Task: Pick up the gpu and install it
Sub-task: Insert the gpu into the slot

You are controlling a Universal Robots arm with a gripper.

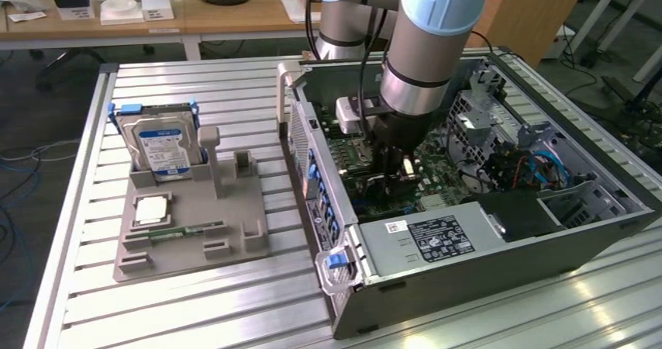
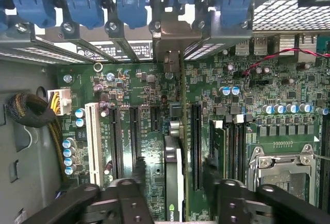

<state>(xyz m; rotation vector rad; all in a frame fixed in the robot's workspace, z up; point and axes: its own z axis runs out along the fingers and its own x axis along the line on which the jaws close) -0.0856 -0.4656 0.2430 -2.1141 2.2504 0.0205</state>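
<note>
Ribbed aluminium tabletop (image 1: 207, 302) carries an open computer case (image 1: 497, 248) and, toward the exterior view's left, a grey holder (image 1: 186, 233) with a blue-labelled hard drive (image 1: 160, 151) standing in it. Inside the case, the hand (image 2: 172, 175) reaches down over the green motherboard (image 2: 144, 116), its two fingers (image 2: 138, 172) part open around the gpu (image 2: 173, 183), which stands on edge among the expansion slots, its metal bracket at the case's rear wall.
</note>
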